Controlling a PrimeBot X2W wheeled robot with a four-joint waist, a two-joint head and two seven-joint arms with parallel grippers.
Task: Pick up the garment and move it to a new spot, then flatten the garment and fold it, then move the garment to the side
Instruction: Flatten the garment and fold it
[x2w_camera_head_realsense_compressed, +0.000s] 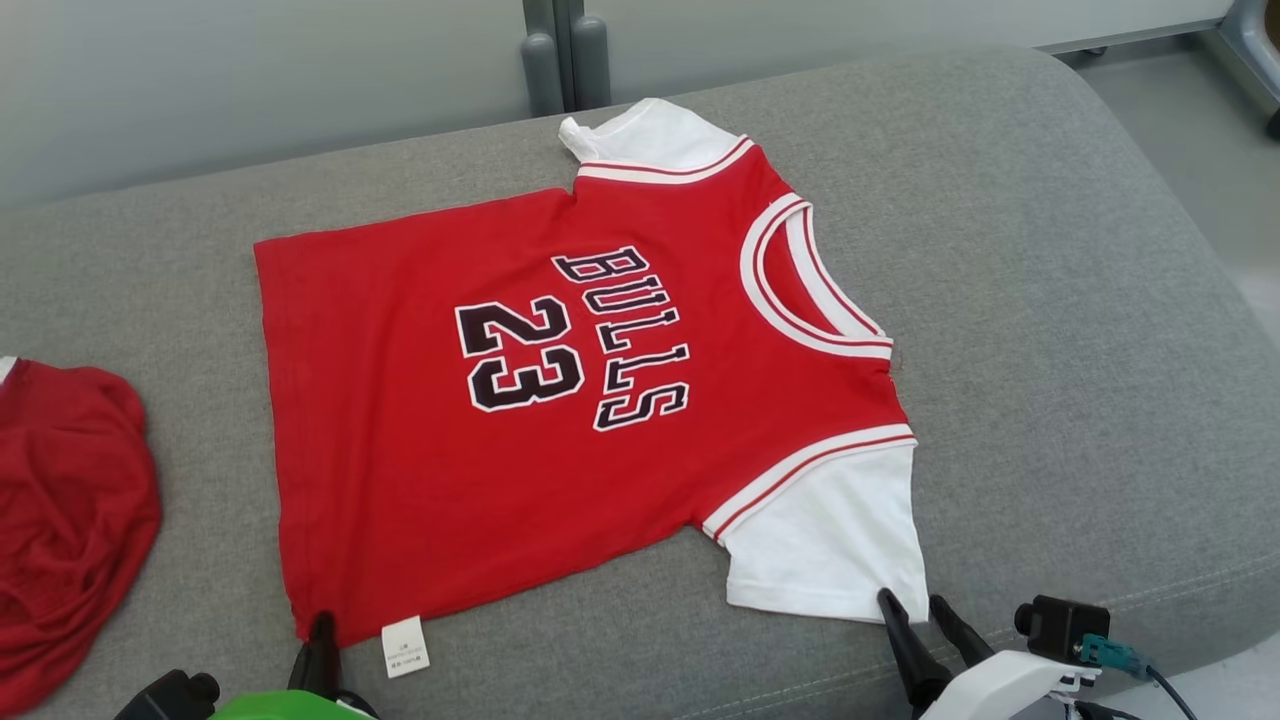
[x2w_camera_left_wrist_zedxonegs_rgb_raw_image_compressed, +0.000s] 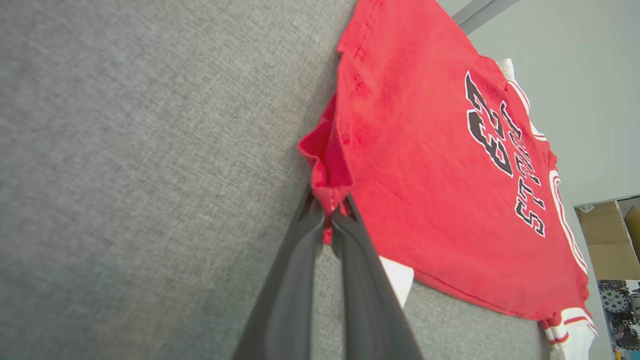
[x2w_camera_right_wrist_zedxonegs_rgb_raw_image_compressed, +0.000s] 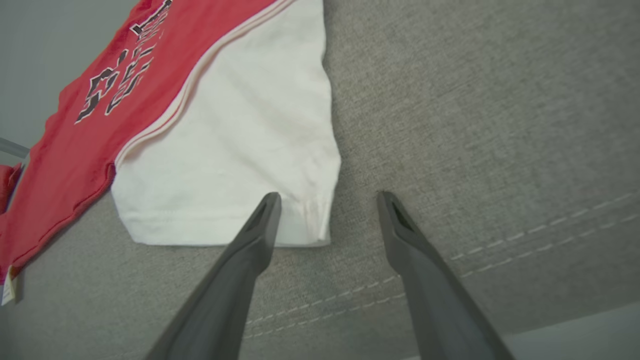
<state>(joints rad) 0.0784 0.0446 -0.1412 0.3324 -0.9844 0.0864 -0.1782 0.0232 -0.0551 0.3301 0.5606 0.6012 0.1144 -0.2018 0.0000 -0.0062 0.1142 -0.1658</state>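
Currently, the red garment (x2w_camera_head_realsense_compressed: 480, 420) lies spread flat, print side up, on the grey cushion (x2w_camera_head_realsense_compressed: 1050, 300), with its collar toward the robot's right and its hem toward the left. Left end effector (x2w_camera_left_wrist_zedxonegs_rgb_raw_image_compressed: 332, 212): fingers pressed together, pinching the near hem corner, where the cloth bunches into a small fold. A white label (x2w_camera_head_realsense_compressed: 405, 647) lies just beside it. Right end effector (x2w_camera_right_wrist_zedxonegs_rgb_raw_image_compressed: 328, 196): fingers spread, one tip over the cuff of the near white sleeve (x2w_camera_right_wrist_zedxonegs_rgb_raw_image_compressed: 225, 150), the other over bare cushion just past the sleeve's corner. A second red cloth (x2w_camera_head_realsense_compressed: 60, 500) lies crumpled at the left, apart from the garment.
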